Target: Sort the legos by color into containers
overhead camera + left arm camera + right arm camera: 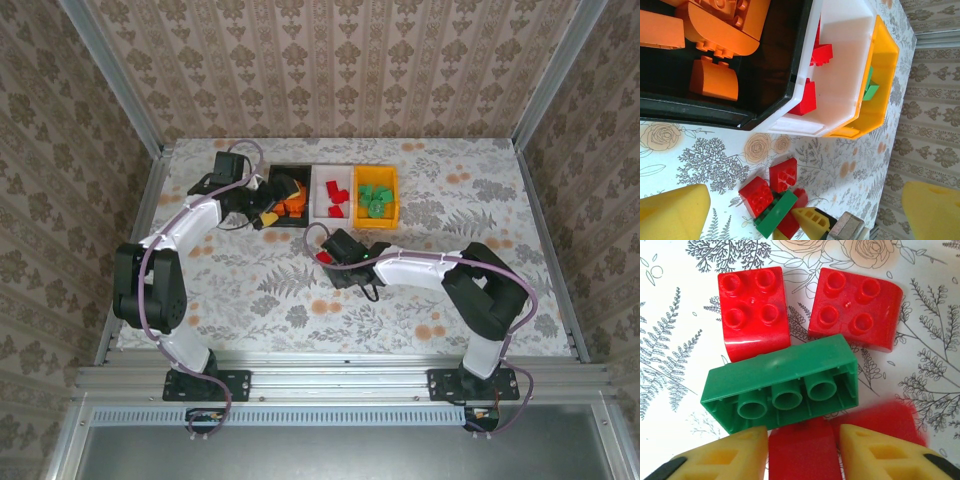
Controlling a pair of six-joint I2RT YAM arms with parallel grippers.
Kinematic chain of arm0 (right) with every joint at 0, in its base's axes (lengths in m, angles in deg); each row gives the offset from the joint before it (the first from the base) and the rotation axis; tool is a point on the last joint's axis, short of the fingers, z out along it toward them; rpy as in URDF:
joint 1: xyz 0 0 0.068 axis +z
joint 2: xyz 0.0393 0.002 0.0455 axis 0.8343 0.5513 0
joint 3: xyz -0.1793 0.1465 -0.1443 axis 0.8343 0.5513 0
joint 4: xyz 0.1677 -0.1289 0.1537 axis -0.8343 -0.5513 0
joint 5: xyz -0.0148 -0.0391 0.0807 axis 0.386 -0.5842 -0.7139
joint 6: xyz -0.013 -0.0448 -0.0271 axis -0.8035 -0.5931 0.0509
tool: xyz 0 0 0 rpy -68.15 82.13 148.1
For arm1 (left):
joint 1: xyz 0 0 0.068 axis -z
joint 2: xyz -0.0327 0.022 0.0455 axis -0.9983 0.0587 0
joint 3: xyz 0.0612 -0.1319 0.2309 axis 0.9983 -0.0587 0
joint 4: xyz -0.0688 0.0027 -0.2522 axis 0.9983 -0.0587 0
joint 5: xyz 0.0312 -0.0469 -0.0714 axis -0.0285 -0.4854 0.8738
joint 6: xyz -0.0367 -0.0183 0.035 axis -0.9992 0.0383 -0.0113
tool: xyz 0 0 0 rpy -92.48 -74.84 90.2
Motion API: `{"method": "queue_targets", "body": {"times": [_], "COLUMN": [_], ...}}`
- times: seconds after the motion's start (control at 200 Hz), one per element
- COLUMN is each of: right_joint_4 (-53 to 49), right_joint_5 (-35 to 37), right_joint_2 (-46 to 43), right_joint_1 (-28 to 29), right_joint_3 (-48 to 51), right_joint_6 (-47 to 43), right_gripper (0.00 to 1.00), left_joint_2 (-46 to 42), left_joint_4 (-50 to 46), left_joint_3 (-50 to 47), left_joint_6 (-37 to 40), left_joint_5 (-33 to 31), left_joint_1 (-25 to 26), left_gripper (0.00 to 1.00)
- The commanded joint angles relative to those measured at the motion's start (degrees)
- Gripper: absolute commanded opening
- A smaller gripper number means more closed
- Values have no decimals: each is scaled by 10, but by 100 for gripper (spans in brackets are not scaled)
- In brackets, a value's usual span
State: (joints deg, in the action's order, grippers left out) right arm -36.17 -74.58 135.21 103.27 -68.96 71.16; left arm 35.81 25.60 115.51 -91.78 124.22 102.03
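Green brick [782,387] lies underside-out on the surface [670,340], long axis crosswise. Two red bricks [754,310] sit studs-up beyond it. A third red brick [800,455] lies before it, flanked by the right fingers [725,457], grip unclear. Left fingers [675,212] spread wide.

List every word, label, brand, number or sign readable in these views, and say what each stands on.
No text can be read in any view.
red bricks: the studs bear no legible mark.
green brick: hollow side showing, plain.
black bin, white bin, orange-yellow bin: no label on the sides in view.
table: flower and fern print, no writing.
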Motion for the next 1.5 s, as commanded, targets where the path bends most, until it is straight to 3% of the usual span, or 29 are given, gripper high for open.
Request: {"method": "queue_targets", "body": {"times": [0.0,0.17,0.315,0.86,1.165,1.35,1.495], "right_joint_4": [-10,-16,-27,-31,-33,-5,-10], "right_joint_5": [2,6,10,73,90,109,90], "right_joint_2": [4,2,-3,2,-94,-62,58], "right_joint_1": [6,11,20,51,56,0,-67], "right_joint_3": [11,13,14,13,2,-83,-220], "right_joint_6": [0,2,6,7,6,-60,-98], "right_gripper": [41,52,53,37,32,31,30], "left_joint_2": [2,0,-1,0,1,-1,-5], "left_joint_4": [-8,-7,-7,-7,-9,-6,-9], "left_joint_3": [19,19,19,18,20,21,22], "left_joint_6": [15,14,14,14,15,14,15], "left_joint_5": [0,0,0,-1,-1,1,0], "left_joint_1": [3,3,4,4,3,-3,-13], "left_gripper": [100,100,100,100,100,100,100]}}
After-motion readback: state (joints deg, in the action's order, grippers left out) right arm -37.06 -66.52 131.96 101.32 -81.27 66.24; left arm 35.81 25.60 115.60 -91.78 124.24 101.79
